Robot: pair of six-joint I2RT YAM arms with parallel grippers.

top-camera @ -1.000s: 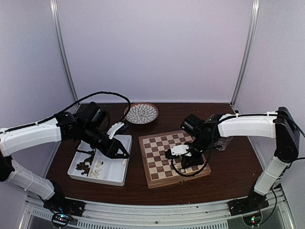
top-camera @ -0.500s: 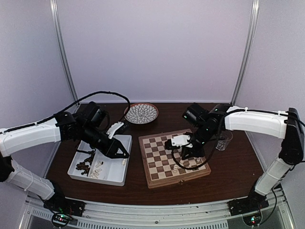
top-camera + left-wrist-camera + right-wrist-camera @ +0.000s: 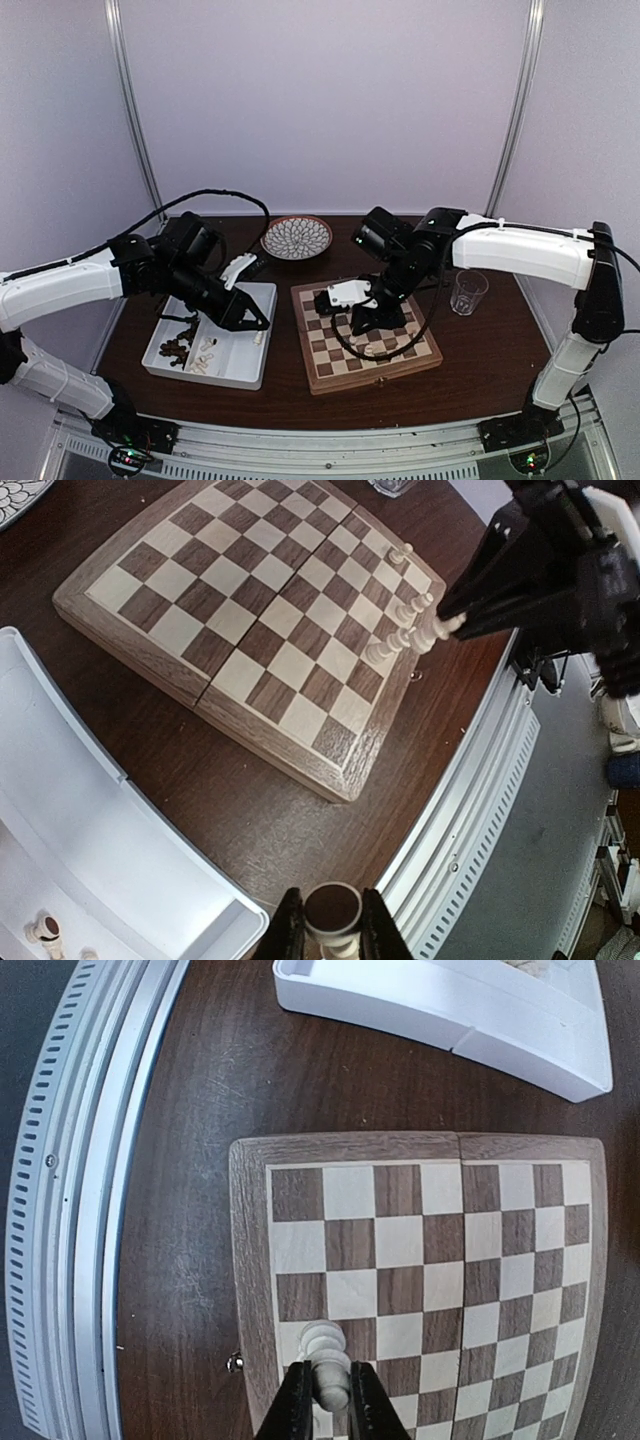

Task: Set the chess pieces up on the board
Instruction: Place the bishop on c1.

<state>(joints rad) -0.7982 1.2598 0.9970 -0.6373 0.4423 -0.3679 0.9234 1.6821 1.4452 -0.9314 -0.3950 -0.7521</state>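
The board (image 3: 330, 372) lies in the middle of the table, with a short row of cream-white pieces (image 3: 405, 630) standing along one edge. My right gripper (image 3: 362, 324) hovers over the board's middle, shut on a cream-white piece (image 3: 327, 1360). In the right wrist view this gripper (image 3: 326, 1392) is above squares near the board's rim (image 3: 248, 1260). My left gripper (image 3: 255, 322) is over the right end of the white tray (image 3: 240, 375). In the left wrist view it (image 3: 332, 922) is shut on a cream-white piece with a dark felt base (image 3: 333, 912).
The tray holds dark brown pieces (image 3: 178, 348) in its left compartment and cream ones (image 3: 205, 356) beside them. A round patterned plate (image 3: 297, 237) sits at the back. A clear glass (image 3: 466, 292) stands right of the board. The metal table rail (image 3: 470, 810) runs along the near edge.
My right arm has swung left and risen over the board, carrying its cream piece. My left arm has barely moved.
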